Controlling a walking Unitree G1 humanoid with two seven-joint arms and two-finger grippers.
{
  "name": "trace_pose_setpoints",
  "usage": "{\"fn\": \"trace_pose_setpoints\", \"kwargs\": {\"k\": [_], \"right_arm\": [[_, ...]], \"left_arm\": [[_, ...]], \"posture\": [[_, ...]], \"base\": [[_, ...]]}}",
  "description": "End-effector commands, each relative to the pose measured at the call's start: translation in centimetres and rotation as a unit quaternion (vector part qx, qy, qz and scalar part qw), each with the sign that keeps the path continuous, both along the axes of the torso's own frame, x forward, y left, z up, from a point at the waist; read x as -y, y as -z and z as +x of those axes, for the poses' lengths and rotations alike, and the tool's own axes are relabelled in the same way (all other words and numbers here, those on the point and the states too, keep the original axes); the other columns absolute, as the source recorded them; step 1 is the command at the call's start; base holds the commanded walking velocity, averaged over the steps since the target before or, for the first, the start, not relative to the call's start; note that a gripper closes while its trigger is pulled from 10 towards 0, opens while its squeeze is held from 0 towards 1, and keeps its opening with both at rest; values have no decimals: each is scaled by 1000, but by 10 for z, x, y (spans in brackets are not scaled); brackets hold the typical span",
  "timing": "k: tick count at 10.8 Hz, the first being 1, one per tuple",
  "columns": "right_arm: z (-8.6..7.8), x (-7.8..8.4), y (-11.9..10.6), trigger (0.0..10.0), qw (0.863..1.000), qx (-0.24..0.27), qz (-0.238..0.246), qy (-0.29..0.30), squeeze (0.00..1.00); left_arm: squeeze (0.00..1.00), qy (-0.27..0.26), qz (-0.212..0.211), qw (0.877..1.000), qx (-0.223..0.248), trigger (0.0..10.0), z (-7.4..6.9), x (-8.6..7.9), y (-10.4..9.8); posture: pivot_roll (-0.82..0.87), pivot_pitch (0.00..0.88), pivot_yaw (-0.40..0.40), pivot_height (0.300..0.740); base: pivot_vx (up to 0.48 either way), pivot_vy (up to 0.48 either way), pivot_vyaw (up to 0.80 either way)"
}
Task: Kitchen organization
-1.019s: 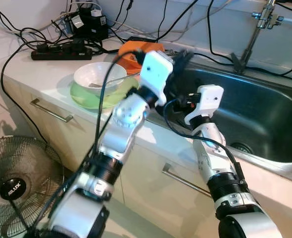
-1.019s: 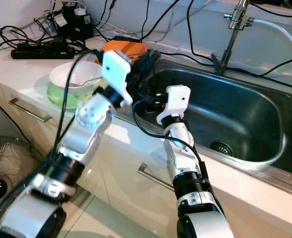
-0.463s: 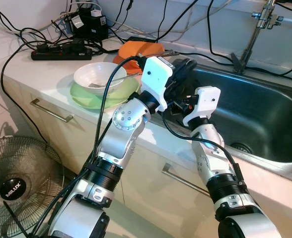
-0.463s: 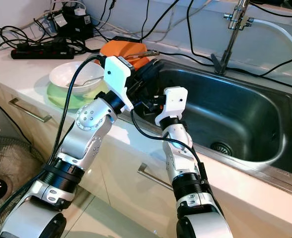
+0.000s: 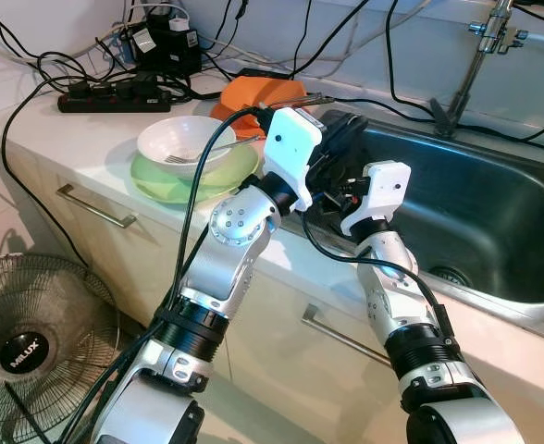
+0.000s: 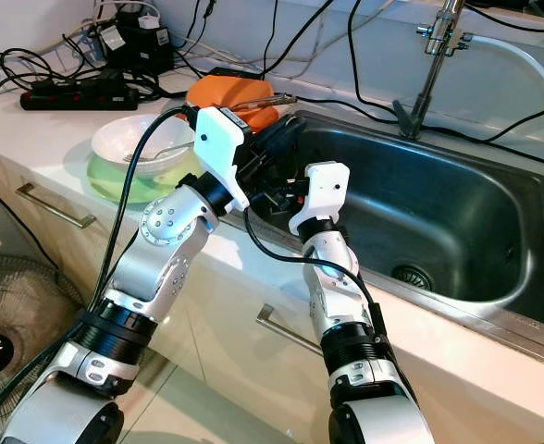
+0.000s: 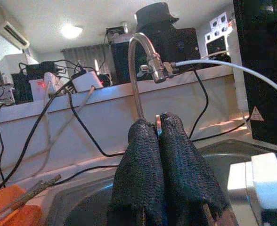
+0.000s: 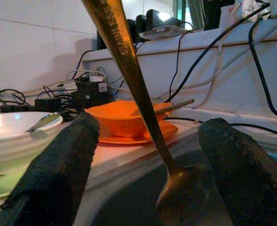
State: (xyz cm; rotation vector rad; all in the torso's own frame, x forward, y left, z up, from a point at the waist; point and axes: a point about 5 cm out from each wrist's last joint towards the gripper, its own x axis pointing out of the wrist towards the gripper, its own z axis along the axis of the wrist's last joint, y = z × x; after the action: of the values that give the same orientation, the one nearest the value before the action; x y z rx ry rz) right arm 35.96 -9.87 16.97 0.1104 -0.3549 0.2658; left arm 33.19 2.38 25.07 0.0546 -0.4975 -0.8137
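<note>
At centre frame in the eye views, both grippers crowd the near-left corner of the sink [image 5: 494,213]. Left gripper [image 7: 158,129]: fingers pressed together on something thin, with a metallic sliver showing between the tips. Right gripper [image 8: 148,155]: fingers spread wide, nothing gripped, a spoon [image 8: 143,117] standing between them, bowl end down in the air above the basin, its handle running out of the top of the right wrist frame. I can't confirm the left gripper is what's holding that spoon.

Risks, as I judge them:
- Handover slip: thin grip, so the spoon could pivot and drop into the basin.
- Wrist collision: the arms are nearly touching.
- Cable snag on the counter [image 5: 87,129].

White bowl with fork [image 5: 185,143] on green plate [image 5: 161,180], upper left; orange dish [image 6: 230,92] behind it.
</note>
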Motion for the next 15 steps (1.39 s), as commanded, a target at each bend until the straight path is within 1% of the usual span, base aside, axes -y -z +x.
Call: {"fn": "trace_pose_setpoints", "kwargs": {"k": [1, 15], "right_arm": [[0, 3, -4, 0, 1000, 5, 6, 7, 0], [0, 1, -1, 0, 1000, 0, 7, 6, 0]], "left_arm": [[0, 8, 6, 1000, -11, 10000, -1, 2, 4], [0, 1, 11, 1000, -23, 10000, -2, 1, 9]], "posture": [[159, 0, -3, 740], [163, 5, -4, 740]], "base": [[0, 0, 0], [0, 0, 0]]}}
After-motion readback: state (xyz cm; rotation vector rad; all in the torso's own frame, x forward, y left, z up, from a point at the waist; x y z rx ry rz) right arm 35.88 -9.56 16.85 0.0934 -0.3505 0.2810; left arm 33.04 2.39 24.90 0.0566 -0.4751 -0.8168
